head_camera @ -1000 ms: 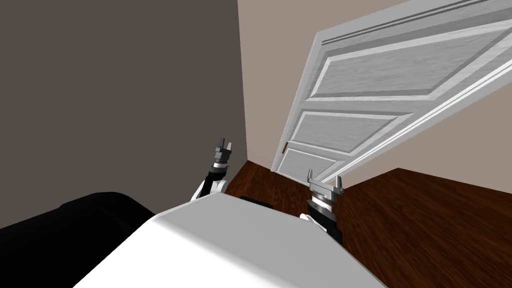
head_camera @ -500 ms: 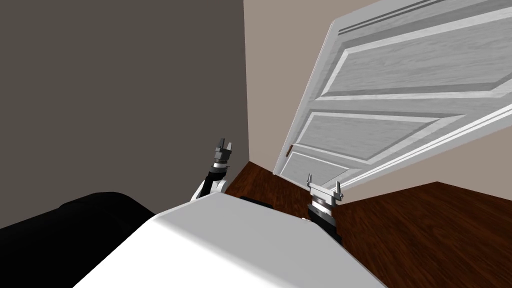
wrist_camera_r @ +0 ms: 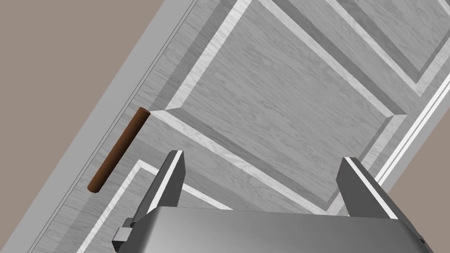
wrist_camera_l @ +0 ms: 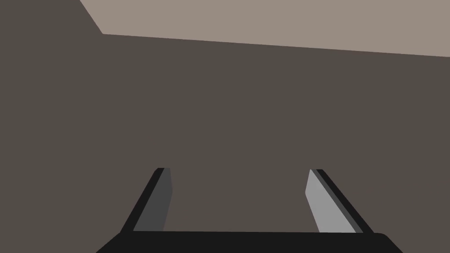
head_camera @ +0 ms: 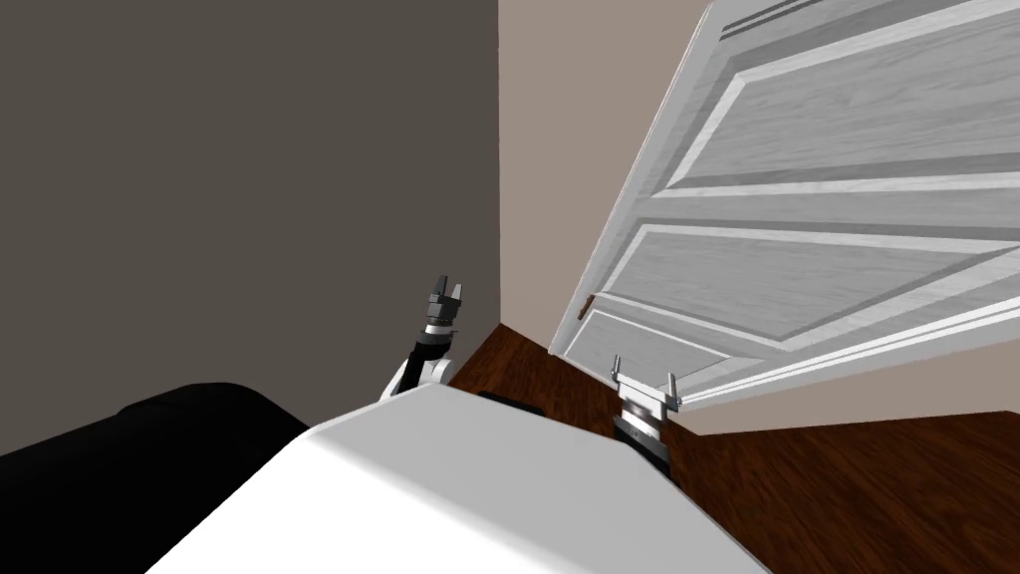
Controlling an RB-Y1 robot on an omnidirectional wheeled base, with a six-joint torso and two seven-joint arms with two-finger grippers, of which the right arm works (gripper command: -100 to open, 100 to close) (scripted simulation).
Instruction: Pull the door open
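Observation:
A grey panelled door [head_camera: 797, 209] rises ahead on my right, set in a beige wall. Its short brown bar handle [head_camera: 589, 300] sits near the door's left edge. In the right wrist view the handle [wrist_camera_r: 117, 149] lies off to the side of my right gripper [wrist_camera_r: 263, 180], beyond its nearer finger [wrist_camera_r: 169, 184] and apart from it. The right gripper [head_camera: 643, 383] is open and empty, a short way in front of the door's lower panel. My left gripper [head_camera: 445, 295] is raised before a dark grey wall, also open [wrist_camera_l: 239, 197] and empty.
A dark grey wall [head_camera: 249, 179] closes off the left and meets the beige wall [head_camera: 543, 149] in a corner just left of the door. Dark wood floor [head_camera: 877, 488] spreads to the right. A black area [head_camera: 129, 448] lies at lower left.
My view has swung, so the wall corner and the door have slid to the right and the door looks larger. The right gripper sits slightly lower. The left arm is unchanged.

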